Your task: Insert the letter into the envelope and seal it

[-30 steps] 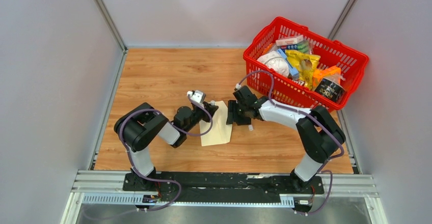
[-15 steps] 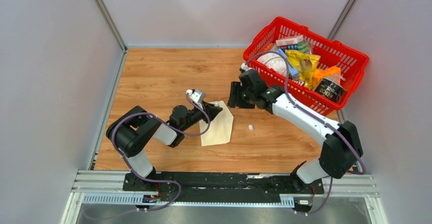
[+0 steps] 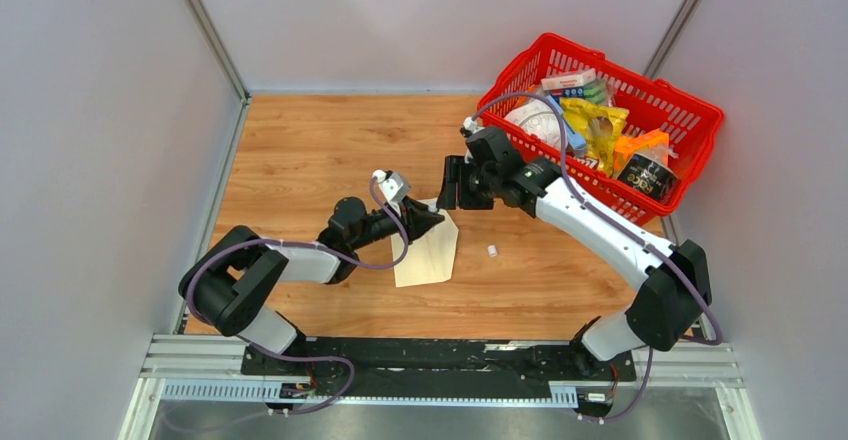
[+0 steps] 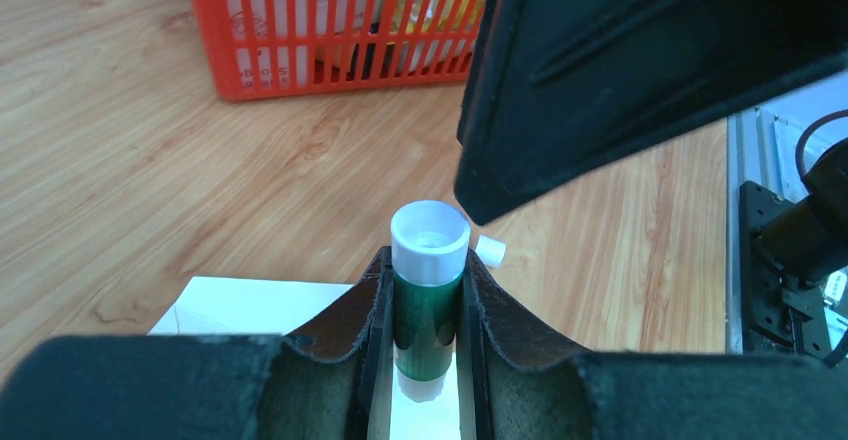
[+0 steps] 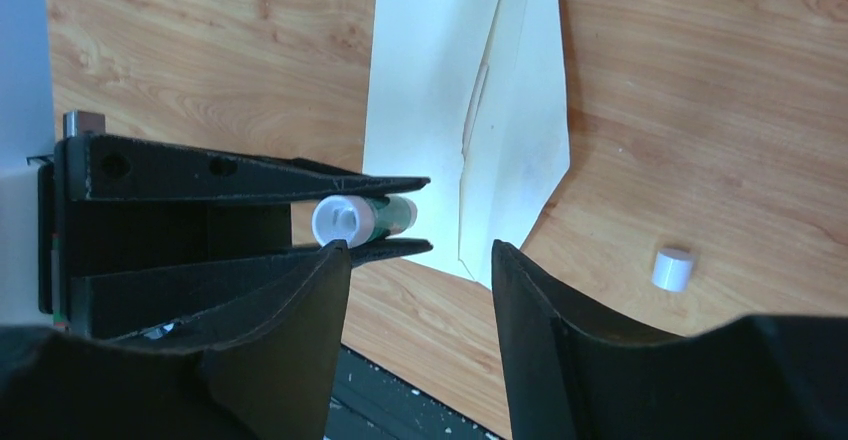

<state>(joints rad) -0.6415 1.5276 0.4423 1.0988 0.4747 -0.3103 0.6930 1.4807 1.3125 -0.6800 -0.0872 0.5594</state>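
Note:
The cream envelope [image 3: 425,252] lies flat on the wood, its pointed flap open toward the right [image 5: 520,120]. The letter is hidden from every view. My left gripper [image 3: 424,216] hovers over the envelope's far end, shut on a green glue stick [image 4: 428,295] whose white uncapped end [image 5: 342,220] points at the right gripper. A small white cap [image 3: 491,251] lies on the table right of the envelope. My right gripper [image 3: 447,182] hangs open just beyond the left one, nothing between its fingers [image 5: 310,300].
A red basket [image 3: 702,110] full of groceries stands at the back right, close behind the right arm. Grey walls enclose the wooden table on three sides. A metal rail runs along the near edge.
My right gripper has risen off the table and pulled back toward the basket, leaving the white cap behind. The left arm has risen, carrying the glue stick slightly further right.

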